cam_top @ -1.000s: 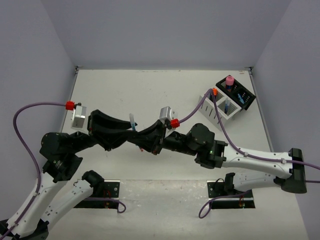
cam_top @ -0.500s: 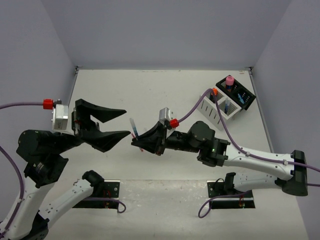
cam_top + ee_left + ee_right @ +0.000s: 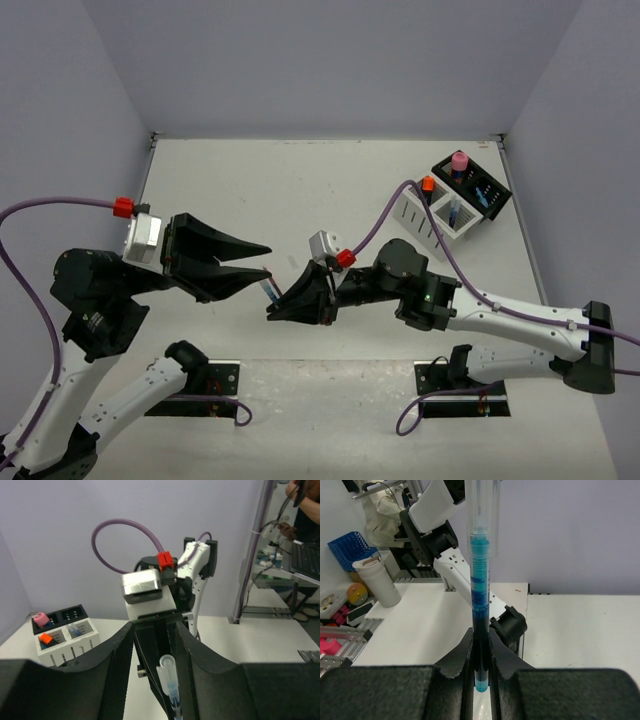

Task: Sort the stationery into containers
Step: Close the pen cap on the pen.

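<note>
Swung back in with the left claw, open but less wide than before, one finger each side of the blue pen. Dropped lower with the right claw, clenched on that pen, far from the white box.

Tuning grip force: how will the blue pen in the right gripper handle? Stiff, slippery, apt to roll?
Likely stiff: the blue pen stands straight, though the right gripper pinches only its lower end. Probably light: it has a thin, clear barrel. Its smooth, round plastic may pivot in so narrow a pinch, and would probably roll if laid flat.
</note>
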Controlling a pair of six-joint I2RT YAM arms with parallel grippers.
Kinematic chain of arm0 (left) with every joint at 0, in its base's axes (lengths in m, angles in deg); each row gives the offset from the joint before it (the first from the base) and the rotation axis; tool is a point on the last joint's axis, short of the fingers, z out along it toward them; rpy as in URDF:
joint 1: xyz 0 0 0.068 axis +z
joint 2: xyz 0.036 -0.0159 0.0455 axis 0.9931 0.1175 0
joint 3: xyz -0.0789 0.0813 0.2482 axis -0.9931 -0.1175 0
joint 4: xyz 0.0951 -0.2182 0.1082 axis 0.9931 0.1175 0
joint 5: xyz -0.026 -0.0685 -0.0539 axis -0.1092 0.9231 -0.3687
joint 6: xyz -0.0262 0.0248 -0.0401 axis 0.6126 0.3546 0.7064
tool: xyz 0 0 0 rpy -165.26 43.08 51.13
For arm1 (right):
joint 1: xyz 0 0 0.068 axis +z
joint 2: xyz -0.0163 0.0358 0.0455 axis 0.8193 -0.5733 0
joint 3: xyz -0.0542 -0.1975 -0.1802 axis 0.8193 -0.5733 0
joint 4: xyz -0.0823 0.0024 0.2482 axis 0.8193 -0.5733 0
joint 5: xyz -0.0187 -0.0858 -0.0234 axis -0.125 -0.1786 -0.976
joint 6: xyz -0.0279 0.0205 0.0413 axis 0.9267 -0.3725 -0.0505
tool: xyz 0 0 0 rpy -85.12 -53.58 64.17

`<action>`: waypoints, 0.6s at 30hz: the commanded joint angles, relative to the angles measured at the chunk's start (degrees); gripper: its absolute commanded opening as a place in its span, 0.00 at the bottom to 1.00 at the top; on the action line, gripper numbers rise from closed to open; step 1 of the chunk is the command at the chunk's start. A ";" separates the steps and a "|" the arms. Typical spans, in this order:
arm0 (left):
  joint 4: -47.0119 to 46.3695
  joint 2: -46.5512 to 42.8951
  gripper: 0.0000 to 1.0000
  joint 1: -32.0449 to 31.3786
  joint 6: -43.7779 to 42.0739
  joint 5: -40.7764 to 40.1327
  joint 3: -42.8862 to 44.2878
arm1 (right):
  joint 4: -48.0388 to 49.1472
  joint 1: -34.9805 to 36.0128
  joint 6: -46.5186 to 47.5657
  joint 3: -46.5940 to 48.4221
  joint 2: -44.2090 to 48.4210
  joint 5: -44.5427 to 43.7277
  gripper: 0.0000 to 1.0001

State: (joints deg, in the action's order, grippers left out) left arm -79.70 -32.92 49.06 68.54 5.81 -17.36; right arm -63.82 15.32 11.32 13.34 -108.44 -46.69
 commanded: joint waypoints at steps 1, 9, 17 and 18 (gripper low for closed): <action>-8.83 -1.45 0.38 0.00 4.27 7.44 -3.53 | 0.94 -0.77 -1.01 3.17 0.79 3.12 0.00; -12.00 -0.49 0.24 -0.09 6.32 9.19 -5.28 | 0.19 -1.08 -1.06 4.07 1.40 3.66 0.00; -12.04 -0.63 0.05 -0.04 6.72 8.07 -5.35 | 0.60 -1.00 -1.37 4.48 1.50 2.96 0.00; -11.84 -0.66 0.04 0.00 6.75 7.57 -5.45 | 0.87 -1.00 -1.57 4.58 1.57 2.63 0.00</action>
State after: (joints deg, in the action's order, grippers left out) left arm -89.78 -33.68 49.06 74.32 13.52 -22.48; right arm -64.17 14.54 11.00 14.95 -108.22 -43.90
